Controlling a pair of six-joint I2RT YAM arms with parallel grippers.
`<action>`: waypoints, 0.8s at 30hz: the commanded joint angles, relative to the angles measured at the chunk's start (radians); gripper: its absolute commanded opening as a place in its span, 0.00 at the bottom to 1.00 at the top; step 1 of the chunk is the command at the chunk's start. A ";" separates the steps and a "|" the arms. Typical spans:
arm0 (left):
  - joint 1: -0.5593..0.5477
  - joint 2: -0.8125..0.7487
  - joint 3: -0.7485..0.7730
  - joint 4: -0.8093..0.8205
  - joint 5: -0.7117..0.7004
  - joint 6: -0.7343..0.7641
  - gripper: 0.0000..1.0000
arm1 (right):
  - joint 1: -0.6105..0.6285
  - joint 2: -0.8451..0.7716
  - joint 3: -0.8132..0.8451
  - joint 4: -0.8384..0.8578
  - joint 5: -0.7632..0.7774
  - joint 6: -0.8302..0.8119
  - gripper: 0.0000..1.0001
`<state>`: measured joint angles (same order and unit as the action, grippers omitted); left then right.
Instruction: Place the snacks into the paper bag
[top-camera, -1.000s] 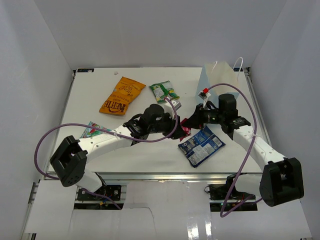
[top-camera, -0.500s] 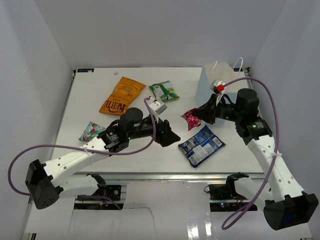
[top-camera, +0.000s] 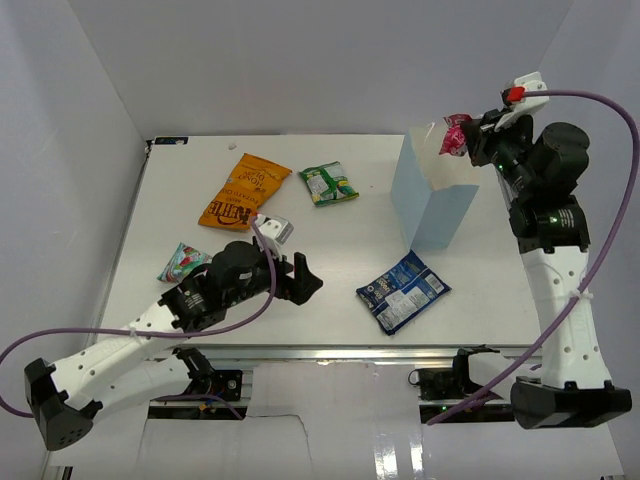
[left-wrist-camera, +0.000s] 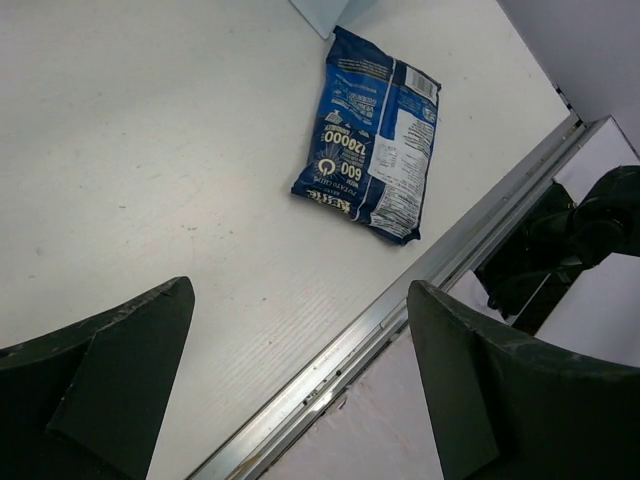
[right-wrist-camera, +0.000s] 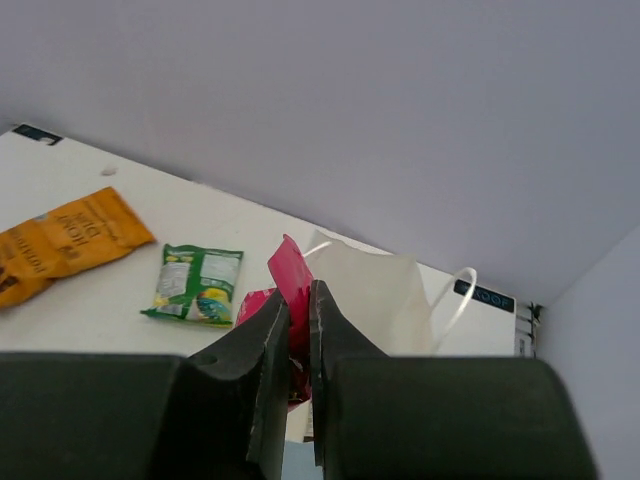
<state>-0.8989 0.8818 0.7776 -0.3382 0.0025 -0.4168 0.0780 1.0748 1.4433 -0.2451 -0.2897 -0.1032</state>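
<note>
White tabletop (top-camera: 180, 170): right gripper (right-wrist-camera: 298, 300) pinches red packet (right-wrist-camera: 289, 270) above paper bag (top-camera: 430, 205); left gripper (left-wrist-camera: 300, 290) wide. Unbagged, left of it: orange bag (top-camera: 243, 191), green packet (top-camera: 329, 184), teal packet (top-camera: 184, 262), blue packet (top-camera: 403, 291).

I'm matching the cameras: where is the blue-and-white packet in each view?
Top external: blue-and-white packet lower centre-right.
Left wrist: upper centre.
Right wrist: not in it.
Shared landmark: the paper bag, in all three; its corner sits just beyond the packet in the left wrist.
</note>
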 joint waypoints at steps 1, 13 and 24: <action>-0.001 -0.078 -0.008 -0.019 -0.085 -0.037 0.98 | -0.007 0.068 0.017 0.065 0.187 0.013 0.08; 0.002 -0.095 -0.020 -0.126 -0.326 -0.215 0.98 | -0.007 0.182 -0.075 0.070 0.164 -0.064 0.53; 0.409 0.062 -0.026 -0.214 -0.168 -0.385 0.98 | -0.021 -0.094 -0.217 -0.097 -0.164 -0.095 0.65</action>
<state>-0.5915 0.9382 0.7597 -0.4927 -0.2012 -0.7033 0.0620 1.0821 1.3037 -0.2958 -0.2752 -0.1692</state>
